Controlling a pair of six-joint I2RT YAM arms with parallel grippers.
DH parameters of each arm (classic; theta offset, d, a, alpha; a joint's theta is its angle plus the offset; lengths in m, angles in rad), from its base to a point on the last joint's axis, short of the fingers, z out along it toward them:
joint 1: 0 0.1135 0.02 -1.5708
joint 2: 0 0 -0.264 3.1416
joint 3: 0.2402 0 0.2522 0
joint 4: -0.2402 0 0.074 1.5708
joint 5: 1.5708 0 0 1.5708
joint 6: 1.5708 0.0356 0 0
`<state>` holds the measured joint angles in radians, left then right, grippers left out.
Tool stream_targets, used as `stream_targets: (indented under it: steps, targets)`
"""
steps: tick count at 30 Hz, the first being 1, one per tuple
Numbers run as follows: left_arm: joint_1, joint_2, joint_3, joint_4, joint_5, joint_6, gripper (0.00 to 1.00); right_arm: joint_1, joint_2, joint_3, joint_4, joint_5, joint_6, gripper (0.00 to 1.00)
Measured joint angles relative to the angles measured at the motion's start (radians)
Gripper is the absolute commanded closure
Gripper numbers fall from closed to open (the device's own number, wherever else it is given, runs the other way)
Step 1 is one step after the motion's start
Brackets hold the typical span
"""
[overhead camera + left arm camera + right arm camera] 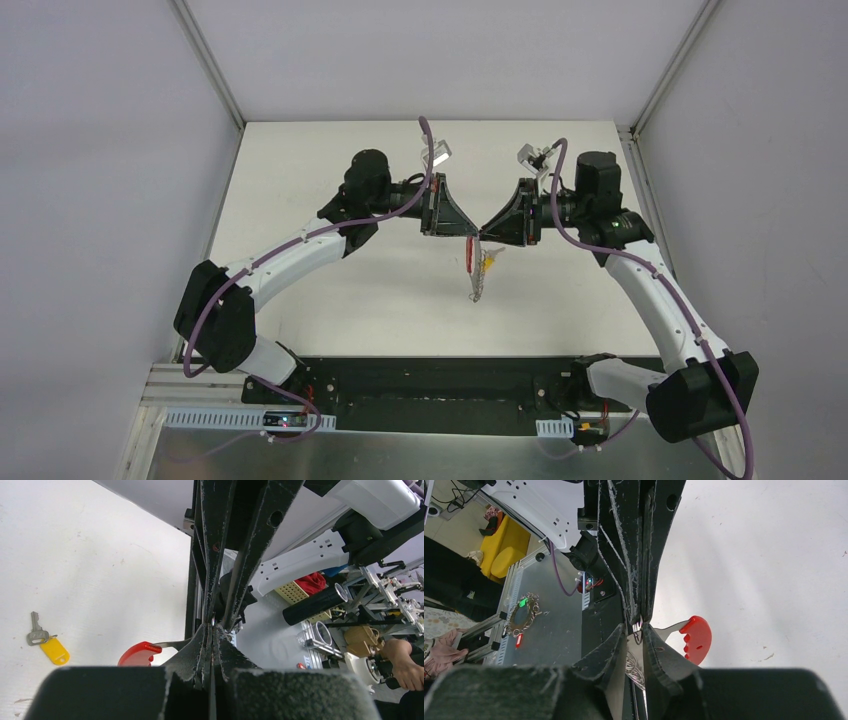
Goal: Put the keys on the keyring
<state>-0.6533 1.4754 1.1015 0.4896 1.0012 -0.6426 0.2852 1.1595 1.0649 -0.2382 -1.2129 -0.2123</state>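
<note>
The keyring is held in the air between both grippers over the table's middle. Its red part [468,255] hangs just below them, and it also shows in the left wrist view [140,654] and the right wrist view [696,637]. Silvery chain [478,286] dangles lower, and coils of it [634,666] sit between the right jaws. My left gripper [474,232] [213,630] is shut on the keyring's metal stem. My right gripper [488,233] [638,627] is tip to tip with it, closing on the same metal part. The key [47,642], silver with a yellow tag, lies flat on the table, also seen from above [489,262].
The white table [330,300] is enclosed by white walls at the left, back and right. A black strip [430,380] with the arm bases runs along its near edge. Benches with tools lie beyond the table in the wrist views.
</note>
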Motion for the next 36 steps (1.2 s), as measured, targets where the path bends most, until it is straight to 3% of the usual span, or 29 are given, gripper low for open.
stream_targets:
  steps: [9, 13, 15, 18, 24, 28, 36]
  targets:
    - [0.000, 0.000, 0.000, -0.006, 0.016, 0.007, 1.00, -0.002, 0.000, -0.022, 0.016, -0.004, 0.003, 1.00]
    - [0.000, 0.000, -0.001, -0.016, 0.016, 0.021, 1.00, -0.003, 0.000, -0.027, 0.017, -0.004, 0.002, 1.00]
    - [0.000, -0.001, -0.001, -0.027, 0.016, 0.052, 0.90, -0.003, 0.000, -0.027, 0.008, 0.002, -0.006, 1.00]
    - [-0.002, -0.010, 0.003, -0.092, 0.011, 0.138, 0.76, 0.003, 0.000, -0.019, -0.042, 0.019, -0.042, 1.00]
    - [0.000, -0.027, 0.094, -0.427, -0.032, 0.417, 0.65, 0.075, 0.044, 0.096, -0.231, 0.115, -0.200, 1.00]
    - [0.000, -0.058, 0.116, -0.556, -0.050, 0.561, 0.64, 0.121, 0.063, 0.126, -0.301, 0.157, -0.263, 1.00]
    - [-0.002, -0.066, 0.119, -0.642, -0.048, 0.687, 0.65, 0.152, 0.105, 0.143, -0.360, 0.200, -0.303, 1.00]
